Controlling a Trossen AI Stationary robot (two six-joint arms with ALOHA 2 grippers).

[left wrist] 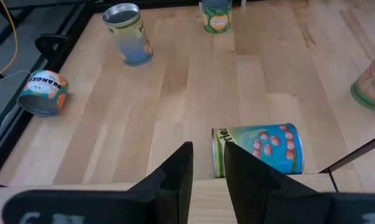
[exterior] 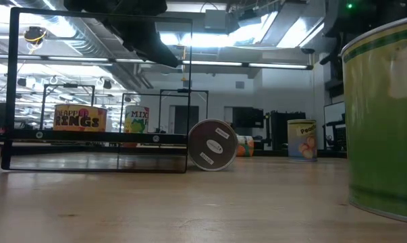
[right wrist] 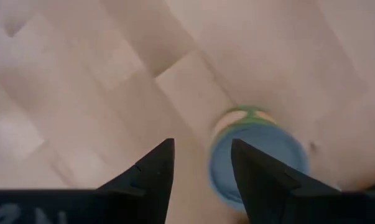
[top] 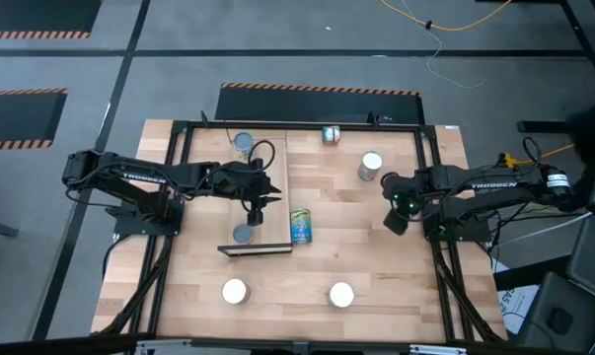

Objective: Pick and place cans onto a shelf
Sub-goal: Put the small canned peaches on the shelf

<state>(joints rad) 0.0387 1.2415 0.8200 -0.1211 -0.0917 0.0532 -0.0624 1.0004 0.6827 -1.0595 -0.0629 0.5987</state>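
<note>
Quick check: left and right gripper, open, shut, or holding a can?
Left gripper: open, empty, over the shelf beside the lying blue-label can.
Right gripper: open, empty, above the table near an upright can.

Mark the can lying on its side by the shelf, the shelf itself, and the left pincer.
blue-labelled can (top: 300, 226): high view, label side.
shelf (top: 274, 173): high view, bare plank.
left pincer (top: 256, 212): high view, between fingertips.
</note>
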